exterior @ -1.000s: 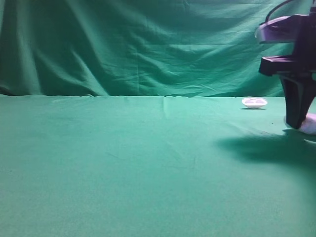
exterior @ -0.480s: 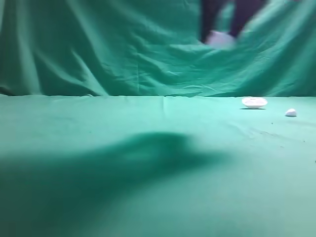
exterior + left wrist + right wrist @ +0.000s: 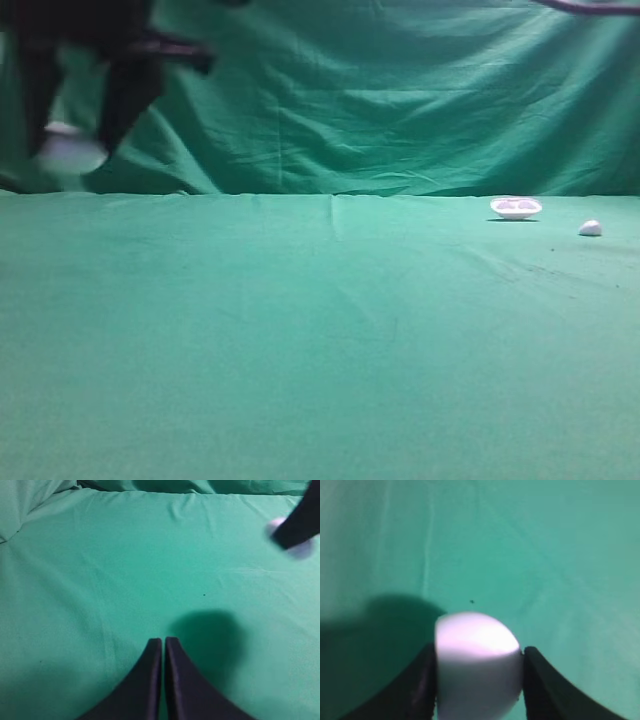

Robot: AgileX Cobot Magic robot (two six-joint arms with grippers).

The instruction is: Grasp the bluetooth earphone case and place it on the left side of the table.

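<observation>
My right gripper has reached across to the far left of the exterior view. It is shut on the white bluetooth earphone case and holds it in the air above the green table. In the right wrist view the case sits tight between both black fingers, over bare cloth and its own shadow. The left wrist view shows the case at the upper right, blurred, behind a dark finger. My left gripper is shut and empty, low over the cloth.
A shallow white dish-like piece with two hollows lies at the back right. A tiny white pebble-like bit lies right of it. A green draped backdrop rises behind the table.
My right gripper lifted the case from the table's right edge and swung it high across to the far left. The pebble-like bit stays where it was.
</observation>
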